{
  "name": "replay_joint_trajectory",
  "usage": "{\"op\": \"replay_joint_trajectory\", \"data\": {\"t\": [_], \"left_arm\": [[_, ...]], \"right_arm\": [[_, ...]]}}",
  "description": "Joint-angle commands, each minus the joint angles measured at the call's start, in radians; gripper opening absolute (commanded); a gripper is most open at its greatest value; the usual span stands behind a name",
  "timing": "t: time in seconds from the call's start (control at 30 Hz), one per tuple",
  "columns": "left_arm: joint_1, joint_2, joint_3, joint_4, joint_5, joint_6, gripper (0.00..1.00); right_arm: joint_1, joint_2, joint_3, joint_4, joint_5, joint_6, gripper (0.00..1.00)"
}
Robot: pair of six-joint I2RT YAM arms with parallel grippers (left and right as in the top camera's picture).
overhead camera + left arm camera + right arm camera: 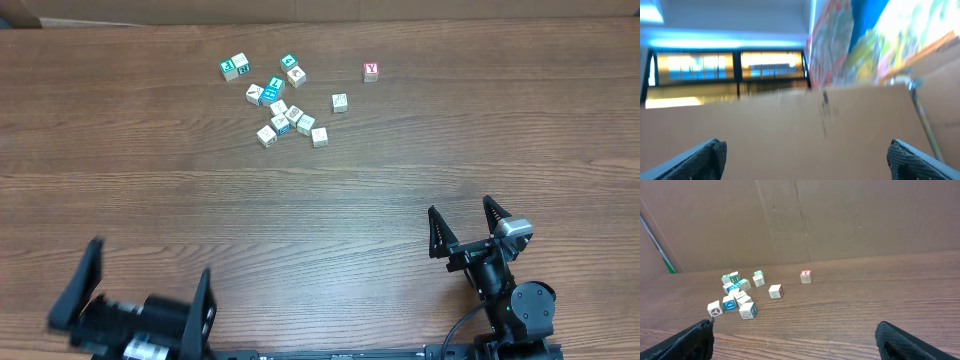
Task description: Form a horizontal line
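Several small pale wooden cubes point(294, 115) lie loose in a scattered cluster at the table's far middle, mixed with teal-faced cubes point(273, 88); no horizontal line shows among them. One pale cube point(340, 102) sits apart to the right, and a red "Y" cube point(371, 71) lies farther right. The right wrist view shows the same cluster point(737, 292) and the "Y" cube point(806, 276) far ahead. My right gripper point(465, 228) point(794, 328) stands open and empty near the front right. My left gripper point(140, 293) point(806, 150) is open and empty at the front left, its view blurred.
A brown cardboard wall point(840, 220) stands behind the table's far edge. The left wrist view is tilted up at the cardboard point(790, 125) and the room behind it. Wood-grain tabletop point(330, 210) stretches between the grippers and the cubes.
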Motion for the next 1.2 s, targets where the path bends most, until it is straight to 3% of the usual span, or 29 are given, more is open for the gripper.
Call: {"op": "replay_joint_trajectory", "data": {"t": [0.0,0.27,0.83,0.97,1.17], "left_arm": [[-0.006,0.054,0.096,-0.019,0.022,-0.009,1.0],[-0.006,0.348,0.435,-0.256,0.018,0.008,1.0],[-0.006,1.463,1.728,-1.159,0.016,0.048,1.0],[-0.006,1.68,1.868,-1.317,0.013,0.05,0.99],[-0.008,1.902,1.873,-1.413,0.068,0.039,1.0]], "right_arm": [[-0.003,-0.005,-0.01,0.004,0.008,0.003,1.0],[-0.003,-0.005,-0.01,0.003,0.008,0.003,1.0],[-0.003,-0.005,-0.01,0.003,0.008,0.003,1.0],[-0.003,-0.005,-0.01,0.003,0.008,0.003,1.0],[-0.003,-0.005,-0.01,0.003,0.008,0.003,1.0]]}}
